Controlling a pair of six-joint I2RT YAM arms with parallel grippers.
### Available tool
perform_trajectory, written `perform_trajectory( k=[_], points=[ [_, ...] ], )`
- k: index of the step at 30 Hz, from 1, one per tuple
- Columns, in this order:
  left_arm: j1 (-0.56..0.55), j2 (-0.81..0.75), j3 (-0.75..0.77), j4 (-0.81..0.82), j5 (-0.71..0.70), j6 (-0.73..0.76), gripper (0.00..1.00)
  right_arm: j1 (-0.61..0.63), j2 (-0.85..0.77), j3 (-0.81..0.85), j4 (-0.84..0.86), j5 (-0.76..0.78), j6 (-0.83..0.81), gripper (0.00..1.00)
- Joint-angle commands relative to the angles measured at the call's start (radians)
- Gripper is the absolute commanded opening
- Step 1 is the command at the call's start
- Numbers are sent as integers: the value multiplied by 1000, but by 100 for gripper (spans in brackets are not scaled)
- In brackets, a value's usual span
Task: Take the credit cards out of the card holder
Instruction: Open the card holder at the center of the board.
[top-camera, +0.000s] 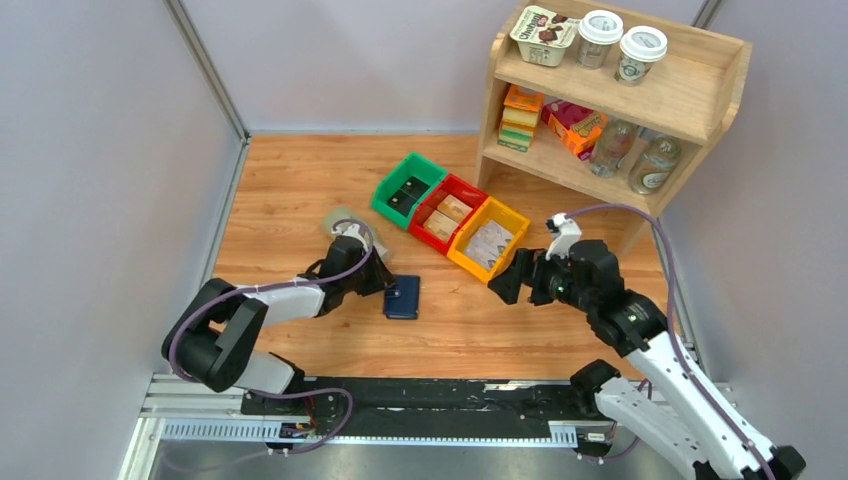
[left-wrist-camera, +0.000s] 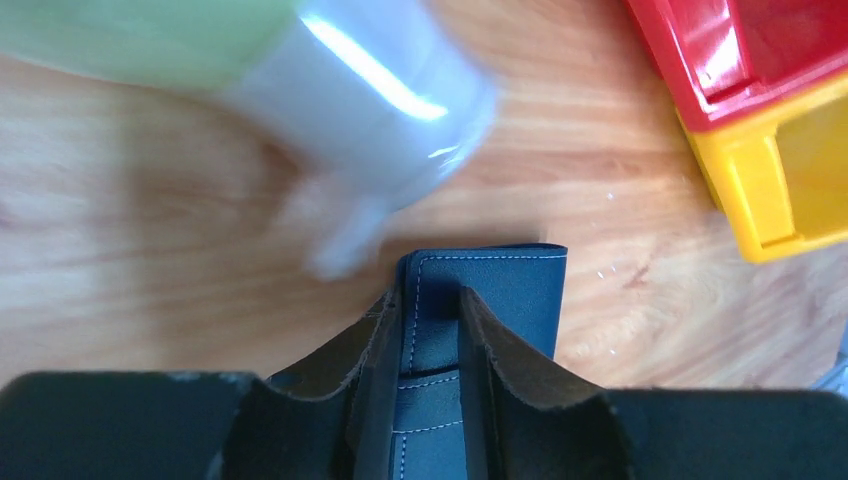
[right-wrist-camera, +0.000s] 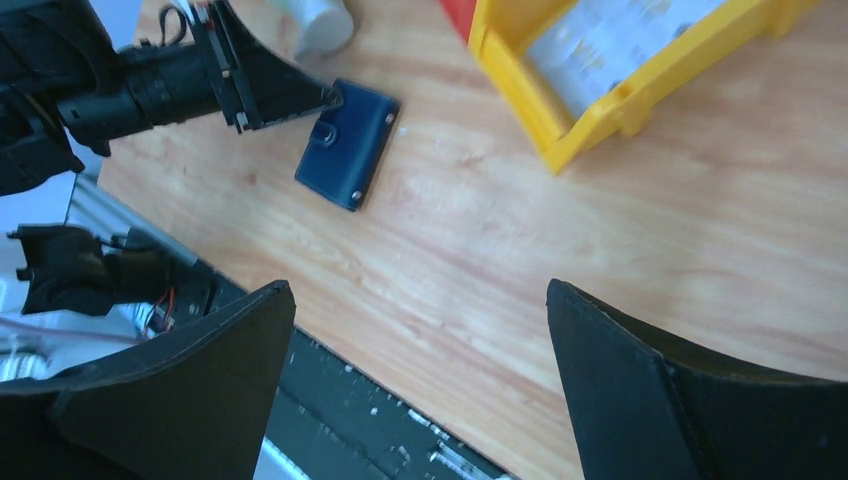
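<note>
A wooden table (top-camera: 300, 180) inside plain grey walls carries everything, with a stocked wooden shelf (top-camera: 700, 95) at its far corner. The card holder (top-camera: 402, 297) lies flat and closed directly ahead of the left gripper (top-camera: 385, 283). In the left wrist view its far edge sits just beyond the fingertips, and the rest of the case runs back beneath the gripper. The fingers are drawn in narrow around a strip of navy leather. Whether they still bite on it or only bracket it cannot be told. No credit cards show, so they are presumably inside.

The step in hand looks like letting go of the closed case. The right wrist view shows the snap tab (right-wrist-camera: 325, 130) fastened at the end nearest the left gripper, so a good grip would take the tab or the top flap alone, not both halves. Pinching both halves would keep the case shut. A blurred pale cup (left-wrist-camera: 380, 90) stands just beyond and to the left of the fingertips. The red bin (left-wrist-camera: 720, 60) and yellow bin (left-wrist-camera: 760, 180) lie ahead to the right, so any lift should stay low and short.

The right gripper (top-camera: 515, 278) hangs above the table with its fingers spread wide, holding nothing. The case is well apart from it, off to its left, where it could pin the lower half.
</note>
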Motion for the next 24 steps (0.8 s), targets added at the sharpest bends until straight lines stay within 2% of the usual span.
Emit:
perform_trajectory(
  k=[1,6,7,12,15,18,24],
  points=[
    [-101,-23,-41,-76,-70,-140,36,39,51,-66,130,-134,132,100],
    [-145,-130,-49,-145,-110,-163,50,118,102,-78,149,-42,178,100],
    [-145,-178,-50,-156,-154,-155,52,128,113,-76,150,-33,181,100],
    [-145,-315,3,-344,-228,-69,69,187,174,-82,190,17,216,100],
    [-145,-384,31,-423,-255,6,75,222,209,-86,222,35,241,100],
    [-146,-422,56,-469,-218,72,79,237,240,-104,265,53,275,100],
    [-149,-421,59,-492,-120,142,78,254,303,-162,394,61,377,93]
  ],
)
